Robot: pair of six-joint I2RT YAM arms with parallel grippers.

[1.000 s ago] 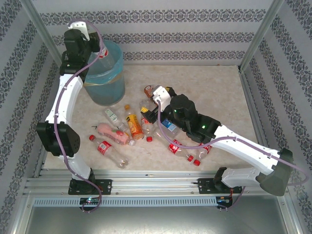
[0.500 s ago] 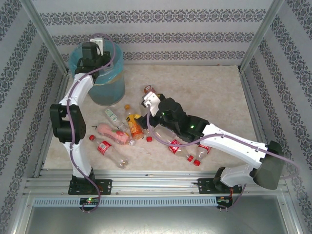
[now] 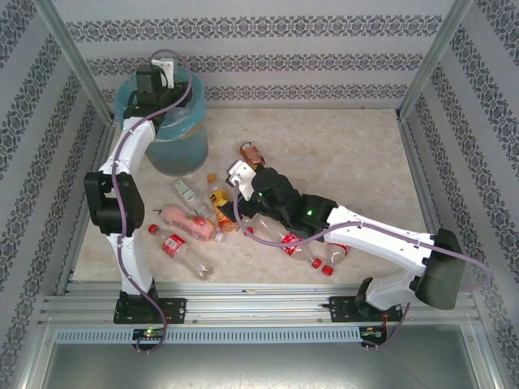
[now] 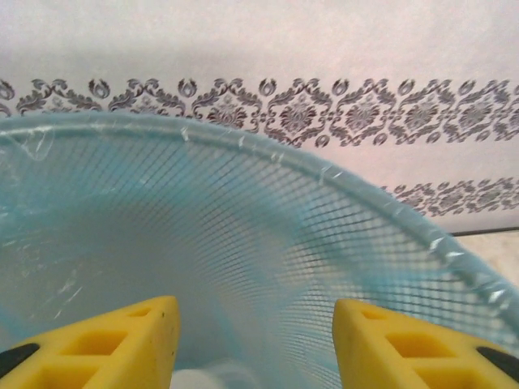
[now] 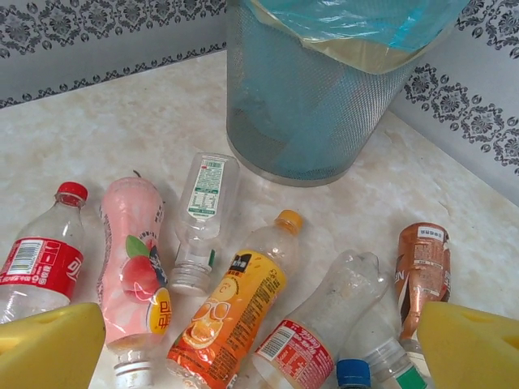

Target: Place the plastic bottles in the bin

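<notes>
The light-blue bin stands at the back left. My left gripper hangs over its mouth. In the left wrist view this gripper is open, with just the bin's mesh wall between its yellow fingers and a blurred pale shape low down. My right gripper is open above plastic bottles lying on the table: an orange one, a pink one, a clear green-labelled one, a red-labelled one and a brown one. It touches none of them.
More bottles lie at the front: a red-labelled one on the left and others under the right arm. Patterned walls and metal posts close the table on three sides. The bin stands just beyond the bottle cluster.
My left arm moved lower over the bin's mouth and its jaws opened; the bottle it carried is gone from them. My right arm slid left over the bottle cluster.
</notes>
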